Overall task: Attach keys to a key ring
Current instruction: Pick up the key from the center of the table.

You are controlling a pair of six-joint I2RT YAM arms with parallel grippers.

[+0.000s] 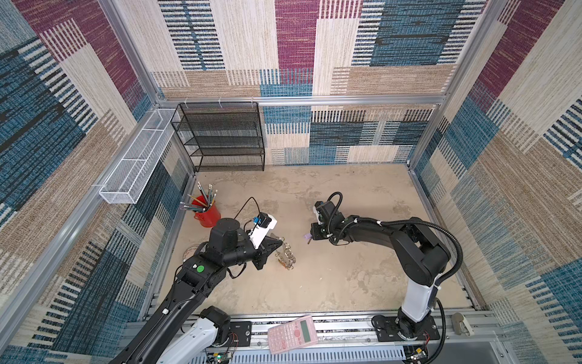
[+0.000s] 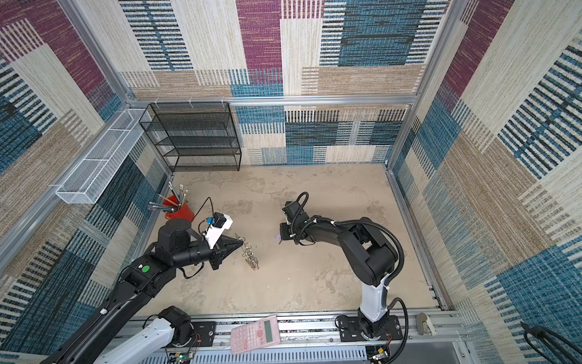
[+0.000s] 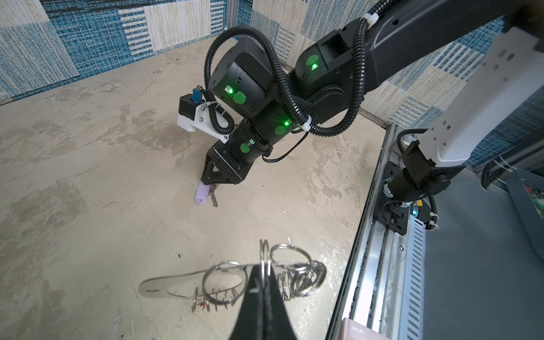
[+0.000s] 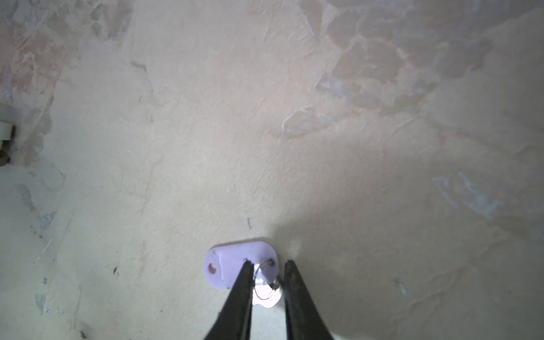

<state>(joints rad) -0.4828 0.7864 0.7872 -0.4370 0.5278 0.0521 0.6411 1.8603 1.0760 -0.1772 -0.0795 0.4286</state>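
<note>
The key ring is a grey curved band hung with several silver split rings, seen in both top views. My left gripper is shut on one upright split ring at the band's edge, and the band hangs from it just over the table. A small red speck shows among the rings. To the right, my right gripper is slightly open around the small metal ring that joins a key to its pale lilac tag, which sticks out past its tips close to the table.
A red cup of pencils stands at the left behind my left arm. A black mesh shelf and a white wire basket line the back left. A pink calculator lies on the front rail.
</note>
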